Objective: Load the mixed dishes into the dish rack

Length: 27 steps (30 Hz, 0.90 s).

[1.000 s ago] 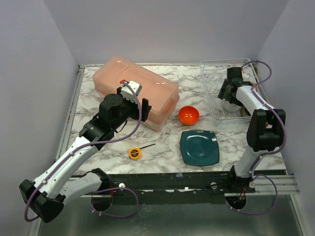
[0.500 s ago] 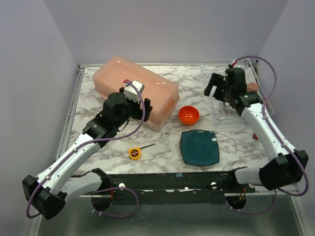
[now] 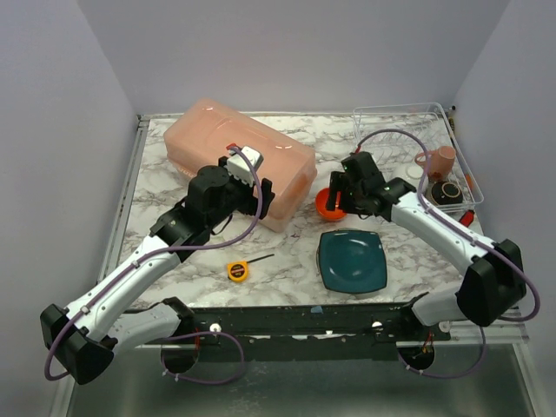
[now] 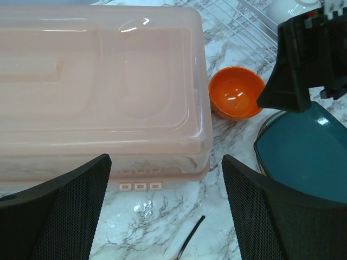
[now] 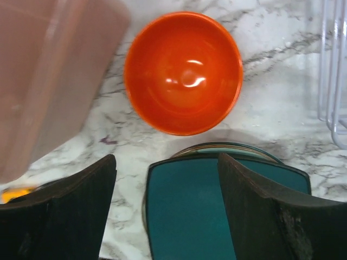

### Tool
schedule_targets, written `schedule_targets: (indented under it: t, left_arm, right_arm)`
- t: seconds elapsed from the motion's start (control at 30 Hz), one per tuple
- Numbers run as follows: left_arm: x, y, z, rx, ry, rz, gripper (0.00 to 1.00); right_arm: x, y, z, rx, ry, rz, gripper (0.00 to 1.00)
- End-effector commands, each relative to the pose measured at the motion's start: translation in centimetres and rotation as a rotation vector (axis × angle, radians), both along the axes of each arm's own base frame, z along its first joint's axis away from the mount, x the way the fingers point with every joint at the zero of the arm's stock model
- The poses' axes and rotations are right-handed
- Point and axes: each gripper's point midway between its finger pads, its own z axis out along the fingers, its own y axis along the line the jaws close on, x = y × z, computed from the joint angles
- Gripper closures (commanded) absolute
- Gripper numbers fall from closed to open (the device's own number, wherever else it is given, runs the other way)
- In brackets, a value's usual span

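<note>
An orange bowl [image 5: 183, 73] sits on the marble beside the pink tub. Just in front of it lies a teal square plate [image 3: 352, 261], stacked on a round plate whose rim [image 5: 227, 147] peeks out. My right gripper [image 3: 335, 201] hovers open over the bowl and the plate's far edge, with nothing between its fingers [image 5: 260, 216]. The wire dish rack [image 3: 382, 130] at the back right holds a pinkish mug [image 3: 444, 161] and a dark bowl [image 3: 447, 193]. My left gripper [image 3: 259, 193] is open and empty at the tub's front side.
The big pink tub [image 3: 239, 161] fills the back left. A yellow tape measure [image 3: 236, 270] with a black strap [image 4: 192, 235] lies near the front. A red-handled tool [image 3: 470, 212] rests by the rack's right corner. The right gripper's black body [image 4: 312, 59] looms in the left wrist view.
The right arm has swung left out of the rack to over the orange bowl, uncovering the mug and dark bowl. The left gripper has crept slightly right along the tub.
</note>
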Motion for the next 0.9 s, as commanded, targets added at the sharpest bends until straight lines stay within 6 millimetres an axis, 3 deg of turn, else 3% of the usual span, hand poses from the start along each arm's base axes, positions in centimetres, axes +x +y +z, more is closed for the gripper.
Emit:
schedule_targets:
  t: [0.0,0.2,0.37,0.47,0.6,0.73,0.87]
  left_arm:
    - [0.0,0.4,0.6,0.012,-0.042,0.013,0.17]
    - [-0.1,0.4,0.8,0.008,-0.050,0.010,0.17]
    - [-0.9,-0.7,1.2,-0.007,-0.066,-0.030,0.18]
    - [-2.2,-2.9,1.8,-0.014,-0.071,-0.105,0.20]
    - [-3.7,-6.1,2.4,0.018,-0.027,-0.198,0.24]
    - [-4.7,-9.9,2.2,0.020,-0.010,-0.268,0.25]
    - [-4.7,-14.4,0.9,0.034,-0.010,-0.314,0.25]
  right_arm:
    - [1.0,-3.6,-1.9,-0.221,0.015,-0.139,0.24]
    - [1.4,-3.7,-2.9,-0.271,0.017,-0.142,0.27]
    - [1.6,-3.1,0.0,-0.221,-0.045,-0.126,0.27]
    - [1.3,-4.2,3.4,-0.186,-0.136,-0.179,0.25]
    - [-0.2,-6.3,9.4,-0.090,-0.314,-0.256,0.21]
    - [-2.8,-9.4,15.8,0.028,-0.523,-0.344,0.18]
    - [-5.7,-12.2,20.6,0.113,-0.668,-0.405,0.17]
